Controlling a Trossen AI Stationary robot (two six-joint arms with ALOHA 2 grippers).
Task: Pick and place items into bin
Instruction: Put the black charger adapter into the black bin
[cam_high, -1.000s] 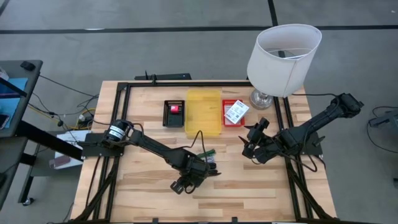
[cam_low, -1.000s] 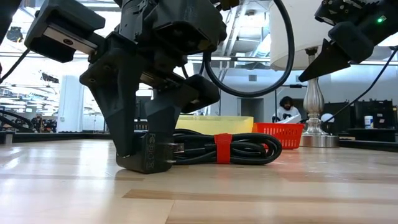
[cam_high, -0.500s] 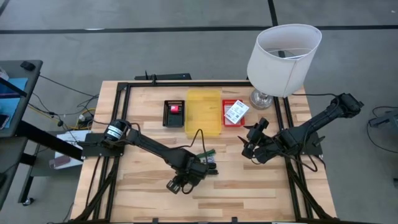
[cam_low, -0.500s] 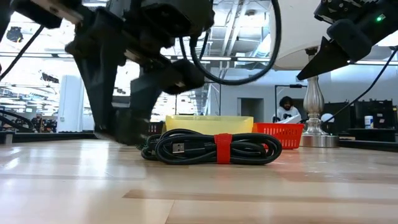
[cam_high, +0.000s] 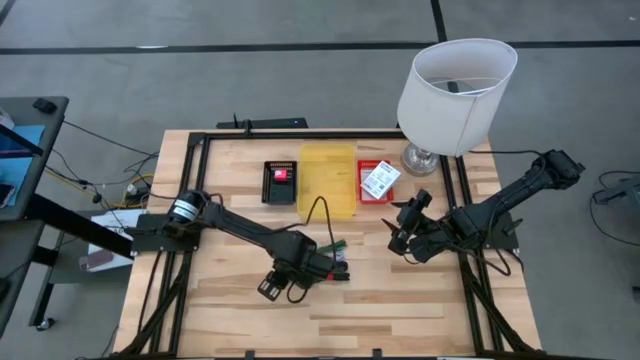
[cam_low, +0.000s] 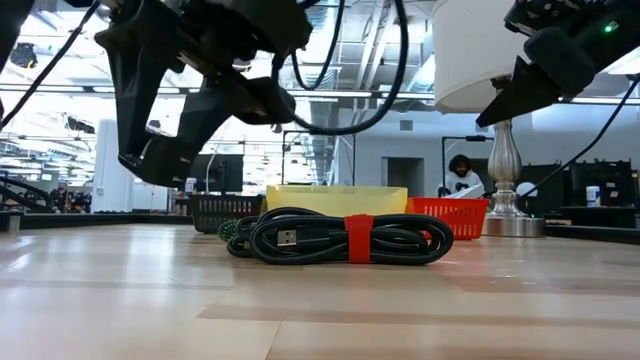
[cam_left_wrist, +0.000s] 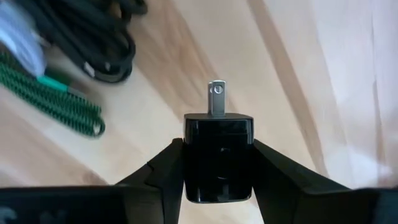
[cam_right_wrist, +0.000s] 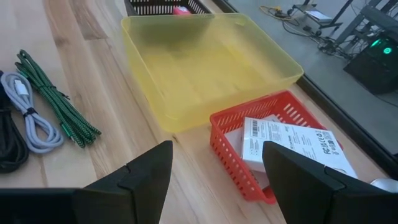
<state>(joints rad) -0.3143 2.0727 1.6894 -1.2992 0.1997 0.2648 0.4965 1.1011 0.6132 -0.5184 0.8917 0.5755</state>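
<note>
Looks like the carry step of the job rather than the grab. Nearest the front edge of the table, got the left gripper (cam_high: 272, 287) up off the wood, closed about halfway onto a small black plug (cam_left_wrist: 219, 155), pinching its two sides with the metal prong poking out ahead. Hanging clear of the boards in the low view, touching nothing else. Just past that, spotting a coiled black cable (cam_low: 350, 240) with a red strap lying flat, plus a green braided cord (cam_right_wrist: 59, 106) and a pale cord (cam_right_wrist: 28, 115) beside it, all waiting on the wood. Can't tell whether any lead runs from plug to coil. Farther back, seeing the yellow tray (cam_right_wrist: 205, 68), looking empty from the right wrist view, flanked by a black basket (cam_high: 270, 190) with a tiny pink-red block (cam_high: 281, 174) inside and a red basket (cam_right_wrist: 239, 165) with a white labelled packet (cam_right_wrist: 286, 143) inside. Right gripper (cam_high: 400, 236) parked in the air near the red basket, fingers spread wide, gripping nothing. Beyond all that, a lamp (cam_high: 455, 90) at the far corner and a person (cam_low: 462, 175) way off in the room. For the next move: probably carry the plug over the cable pile toward the yellow tray, keep enough height to clear the rim, then open up over the middle. Worth holding the squeeze steady too, being smooth plastic in a shallow pinch and likely easy to twist loose. Only guessing at the yellow tray as the bin, though; could be one of the baskets instead.
</note>
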